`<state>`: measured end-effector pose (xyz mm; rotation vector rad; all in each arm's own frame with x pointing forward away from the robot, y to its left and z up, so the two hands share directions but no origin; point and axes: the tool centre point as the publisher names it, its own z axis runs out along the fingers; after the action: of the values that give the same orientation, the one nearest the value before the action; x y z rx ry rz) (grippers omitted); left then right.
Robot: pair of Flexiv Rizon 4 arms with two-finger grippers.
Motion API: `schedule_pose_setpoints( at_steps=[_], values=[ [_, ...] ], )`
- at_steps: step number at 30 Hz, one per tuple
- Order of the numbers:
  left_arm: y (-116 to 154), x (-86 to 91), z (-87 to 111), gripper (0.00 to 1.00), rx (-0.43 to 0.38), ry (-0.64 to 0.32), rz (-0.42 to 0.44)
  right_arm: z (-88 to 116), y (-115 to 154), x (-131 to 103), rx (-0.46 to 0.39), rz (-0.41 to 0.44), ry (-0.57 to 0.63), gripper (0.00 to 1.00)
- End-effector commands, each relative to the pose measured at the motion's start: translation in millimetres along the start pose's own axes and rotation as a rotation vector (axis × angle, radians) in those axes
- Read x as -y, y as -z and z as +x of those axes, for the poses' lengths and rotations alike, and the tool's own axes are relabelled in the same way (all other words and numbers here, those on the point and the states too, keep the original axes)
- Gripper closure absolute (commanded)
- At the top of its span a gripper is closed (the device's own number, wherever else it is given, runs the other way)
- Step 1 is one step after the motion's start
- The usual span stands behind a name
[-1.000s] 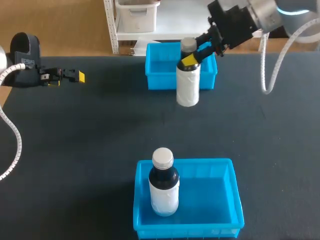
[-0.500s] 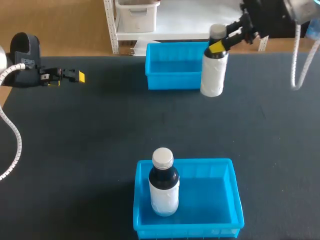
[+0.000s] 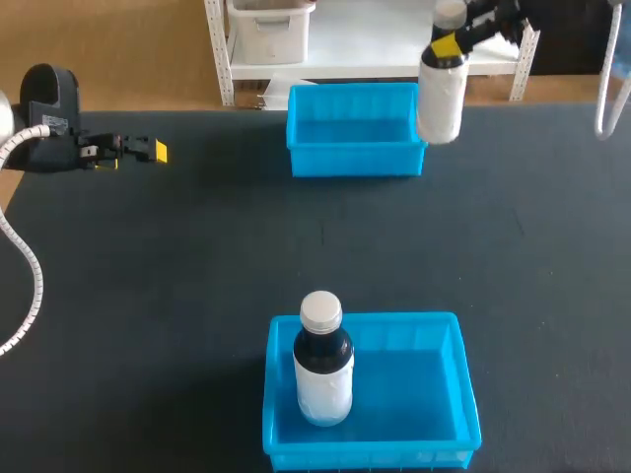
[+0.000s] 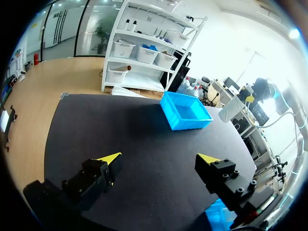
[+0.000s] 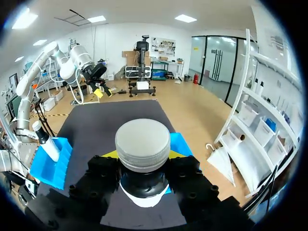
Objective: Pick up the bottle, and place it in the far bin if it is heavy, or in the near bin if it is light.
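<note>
Head view: the right gripper (image 3: 455, 39) stands at the far edge of the table (image 3: 197, 256), right of the middle, and is clamped on the neck of the bottle (image 3: 441, 94). The bottle hangs upright, clear of the surface, seen against the right wall of the far bin (image 3: 355, 128); whether it is over the bin or just beside it cannot be told. The far bin sits at the far edge, near the middle. The near bin (image 3: 370, 394) sits at the near edge, and a second bottle (image 3: 322, 360) stands upright in its left part. The left gripper (image 3: 148, 151) is near the far left corner, well apart from both bins.

Left wrist view: the left gripper (image 4: 159, 161) has its fingers wide apart with nothing between them, only table (image 4: 120, 125) ahead. The far bin (image 4: 185, 111) lies well ahead, and the bottle (image 4: 231, 108) hangs beside it.

Right wrist view: both fingers of the right gripper (image 5: 142, 159) press the bottle (image 5: 142, 144) from two sides, just under its cap. A part of the far bin (image 5: 180, 143) shows below, behind the bottle. Across the table (image 5: 110, 120) stands the near bin (image 5: 50, 161) with the second bottle (image 5: 45, 142) in it
</note>
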<state>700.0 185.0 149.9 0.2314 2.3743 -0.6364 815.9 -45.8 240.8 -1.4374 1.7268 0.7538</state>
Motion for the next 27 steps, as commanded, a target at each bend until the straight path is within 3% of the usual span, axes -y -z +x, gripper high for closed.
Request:
schedule_pose_setpoints(
  at_steps=[1, 13, 27],
  values=[
    [0, 0.0, 0.0, 0.0, 0.0, 0.0, 0.0, -21, -14, 24, -0.005, -0.031, 0.023, 0.64],
    [0, 0.0, 0.0, 0.0, 0.0, 0.0, 0.0, -52, -72, 53, 0.016, -0.096, 0.081, 0.64],
    [0, 0.0, 0.0, 0.0, 0.0, 0.0, 0.0, -42, -140, 63, 0.038, -0.183, 0.088, 0.63]
  ],
)
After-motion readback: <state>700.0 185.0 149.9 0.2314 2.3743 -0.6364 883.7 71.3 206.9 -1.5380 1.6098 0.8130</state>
